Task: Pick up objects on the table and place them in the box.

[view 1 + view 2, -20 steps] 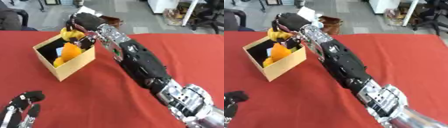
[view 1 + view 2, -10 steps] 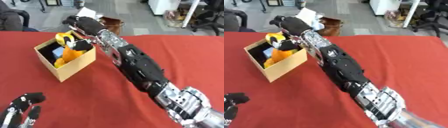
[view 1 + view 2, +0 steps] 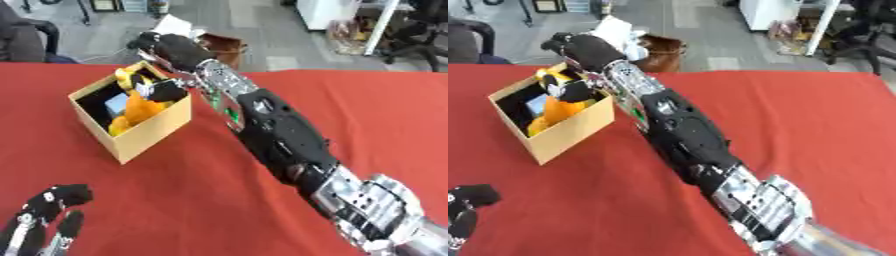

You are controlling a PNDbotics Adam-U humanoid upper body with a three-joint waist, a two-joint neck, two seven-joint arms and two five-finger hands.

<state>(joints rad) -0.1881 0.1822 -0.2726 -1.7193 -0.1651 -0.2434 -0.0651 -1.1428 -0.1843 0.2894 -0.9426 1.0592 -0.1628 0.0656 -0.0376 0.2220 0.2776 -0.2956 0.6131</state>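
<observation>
One box (image 3: pixel 138 135) sits on the red table (image 3: pixel 367 125), toward the far left, turned with a corner toward the robot. It is open-topped, tan cardboard with a dark inside. I count what lies in it as best I can: one orange thing (image 3: pixel 140 107) standing tall in the middle, one yellow thing (image 3: pixel 129 78) at the far corner, and one small pale blue piece (image 3: pixel 115 102) against the dark wall. A bit of orange-yellow shows low at the near corner, and I cannot tell if it belongs to the orange thing or is a separate one.

The right arm (image 3: pixel 280 135) stretches from the lower right across the cloth to the box. Its right hand (image 3: pixel 166 91) hangs over the box's far side, fingers stretched out open past the far edge, only the thumb over the orange and yellow things. From here I cannot tell whether the thumb is touching anything or only held over the pile; the black of the hand hides the contact.

The left hand (image 3: pixel 48 220) hovers at the lower left corner, fingers pointing up and relaxed, holding nothing, well apart from the box.

The rest of the cloth around the box shows only red.
</observation>
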